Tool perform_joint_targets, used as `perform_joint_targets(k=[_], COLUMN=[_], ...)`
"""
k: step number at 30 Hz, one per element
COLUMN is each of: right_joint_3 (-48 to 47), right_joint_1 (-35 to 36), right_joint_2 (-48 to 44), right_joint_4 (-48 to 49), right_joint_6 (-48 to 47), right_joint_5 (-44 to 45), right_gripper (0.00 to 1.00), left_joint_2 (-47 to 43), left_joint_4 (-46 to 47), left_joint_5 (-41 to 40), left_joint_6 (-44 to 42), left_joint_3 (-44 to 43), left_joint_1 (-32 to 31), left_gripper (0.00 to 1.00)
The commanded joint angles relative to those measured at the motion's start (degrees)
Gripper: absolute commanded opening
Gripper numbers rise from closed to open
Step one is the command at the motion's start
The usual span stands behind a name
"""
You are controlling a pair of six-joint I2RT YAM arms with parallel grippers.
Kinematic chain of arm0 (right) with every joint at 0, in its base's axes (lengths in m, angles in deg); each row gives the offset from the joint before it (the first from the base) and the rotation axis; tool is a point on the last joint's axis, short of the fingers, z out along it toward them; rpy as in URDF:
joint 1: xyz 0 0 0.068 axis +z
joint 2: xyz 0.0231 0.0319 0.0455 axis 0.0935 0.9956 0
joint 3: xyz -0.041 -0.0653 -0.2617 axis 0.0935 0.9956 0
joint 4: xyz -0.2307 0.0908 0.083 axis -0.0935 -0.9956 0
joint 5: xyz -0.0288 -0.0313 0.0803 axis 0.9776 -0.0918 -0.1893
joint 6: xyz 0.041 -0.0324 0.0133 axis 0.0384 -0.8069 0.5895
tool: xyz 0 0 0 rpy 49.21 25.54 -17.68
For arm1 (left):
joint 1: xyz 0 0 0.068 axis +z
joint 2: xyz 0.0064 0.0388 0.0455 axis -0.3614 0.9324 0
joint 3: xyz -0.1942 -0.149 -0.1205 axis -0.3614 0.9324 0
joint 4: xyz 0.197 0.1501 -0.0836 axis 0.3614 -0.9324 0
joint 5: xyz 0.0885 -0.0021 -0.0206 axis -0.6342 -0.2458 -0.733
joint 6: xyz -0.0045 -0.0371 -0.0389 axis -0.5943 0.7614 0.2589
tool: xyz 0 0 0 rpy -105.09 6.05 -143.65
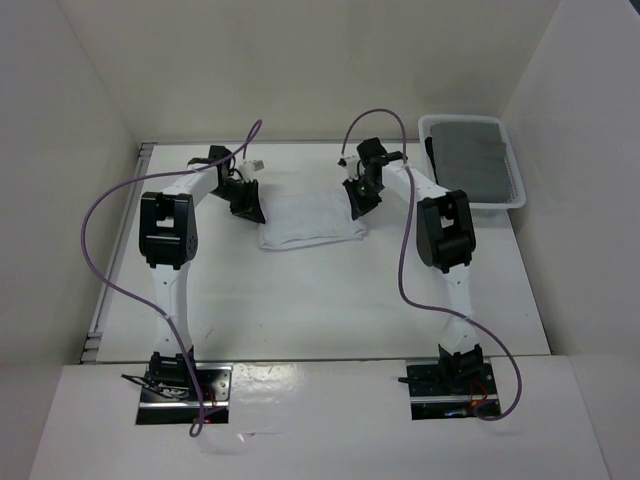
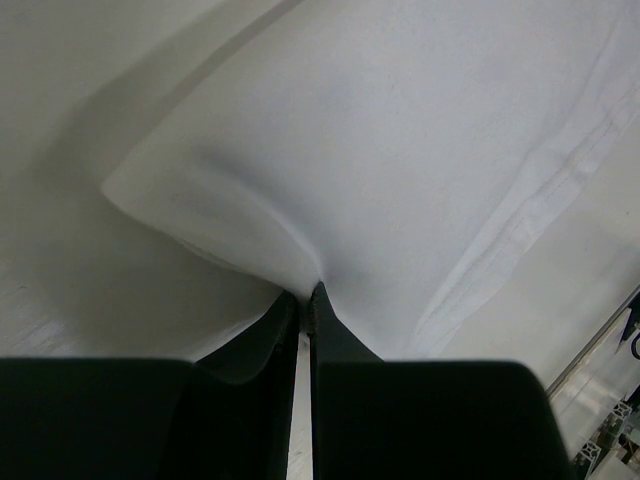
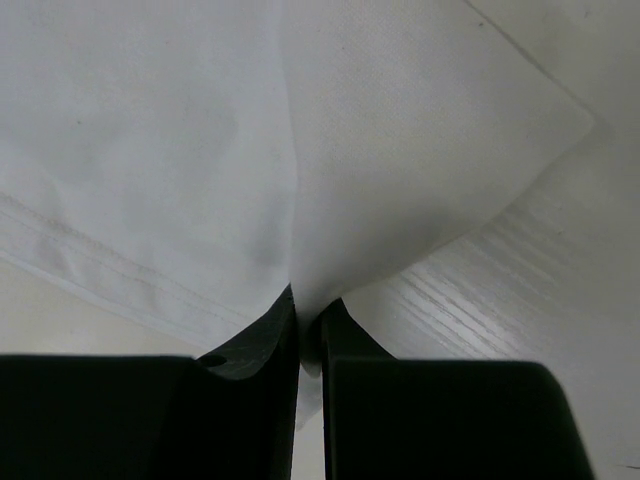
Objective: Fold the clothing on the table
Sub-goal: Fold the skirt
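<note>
Top external view, working outward from me: bare desk (image 1: pixel 300 310) comes first, then the clothing (image 1: pixel 312 222) lying flat just past the middle. My left hand (image 1: pixel 247 205) is clamped on its left edge and my right hand (image 1: pixel 360 200) on its right edge. Both wrist views show fabric pinched between closed fingers. Farthest off, at the right, a basket (image 1: pixel 515 195) holds a grey cloth (image 1: pixel 468 155).
</note>
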Motion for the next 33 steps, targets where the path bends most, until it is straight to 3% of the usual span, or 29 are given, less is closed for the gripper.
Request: perform_joint_targets(k=[1, 12, 33], right_joint_3=[-6.0, -13.7, -34.3], right_joint_1=[2.4, 4.1, 11.2], right_joint_2=[0.9, 1.5, 10.6], right_joint_4=[-2.4, -6.5, -16.3], right_joint_6=[0.2, 2.7, 2.7], right_joint_5=[3.6, 11.8, 10.7], right_gripper=[0.0, 0.0, 0.0], left_joint_2=[2.2, 2.2, 0.7], left_joint_4=[-2.7, -3.2, -2.7], left_joint_5=[-4.5, -4.5, -4.5], left_joint_6=[-2.9, -2.9, -3.4], left_joint_3=[0.5, 0.5, 2.6], left_joint_1=[0.1, 0.1, 0.7], left_gripper=[0.08, 0.08, 0.08])
